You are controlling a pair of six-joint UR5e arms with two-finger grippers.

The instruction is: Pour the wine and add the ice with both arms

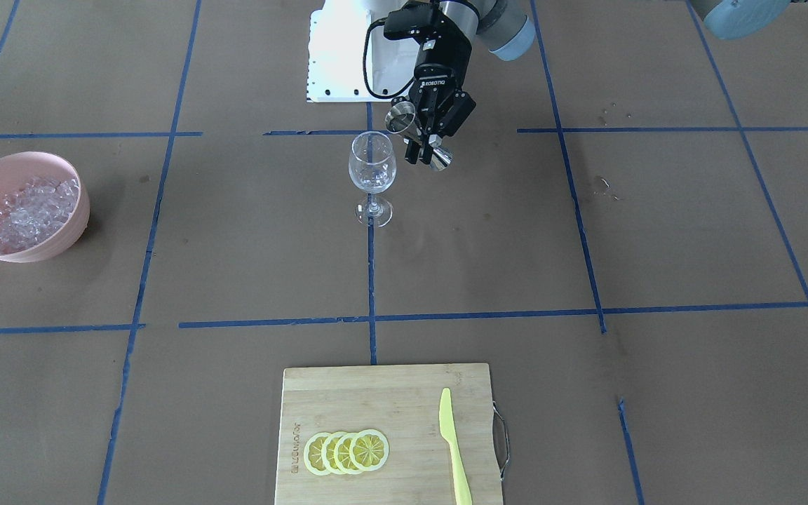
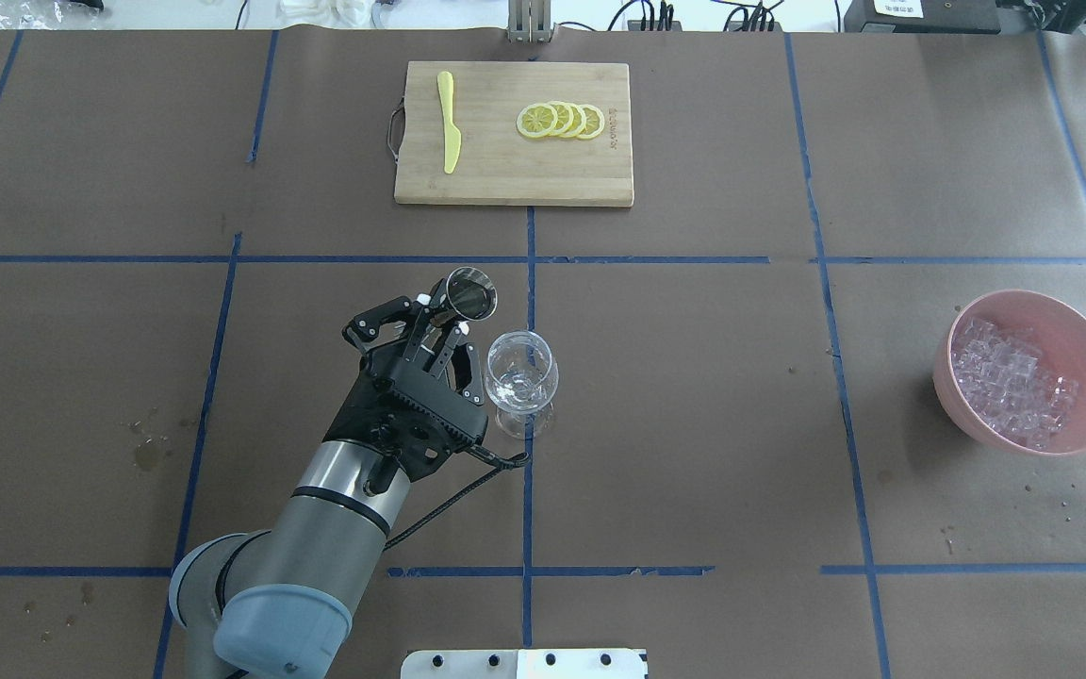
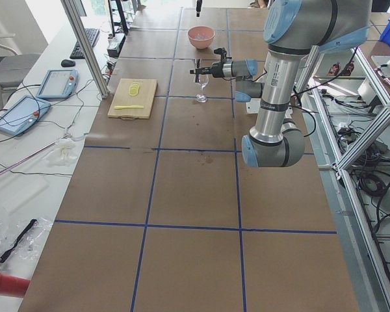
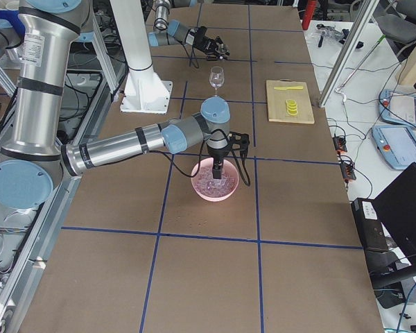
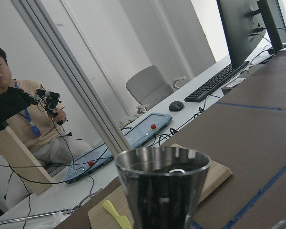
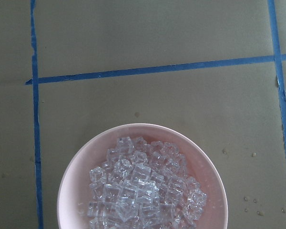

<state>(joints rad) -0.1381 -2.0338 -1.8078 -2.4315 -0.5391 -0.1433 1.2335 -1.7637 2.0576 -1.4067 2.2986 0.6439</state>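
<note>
**Q:** How is the left arm [image 2: 345, 519] posed?

**A:** It reaches forward and low. The left gripper [image 2: 441, 314] lies nearly level just beside the wine glass [image 2: 521, 375], on the robot's left of it. Its fingers are clamped on a tilted metal jigger [image 2: 470, 292].

**Q:** And the right arm [image 4: 118, 149]?

**A:** It is stretched out well apart from the wine glass, to the robot's right. The right gripper [image 4: 217, 166] points straight down, and its jaws are wide open.

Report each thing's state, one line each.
Clear stemmed wine glass: upright, glinting contents low in bowl.
Steel double-ended jigger: tilted, gripped beside the glass.
Left hand: shut on the jigger.
Pink bowl: upright, holding ice cubes.
Right hand: above the bowl, wide open.
Lemon slices: overlapped on wooden board.
Yellow plastic knife: flat on board.
</note>
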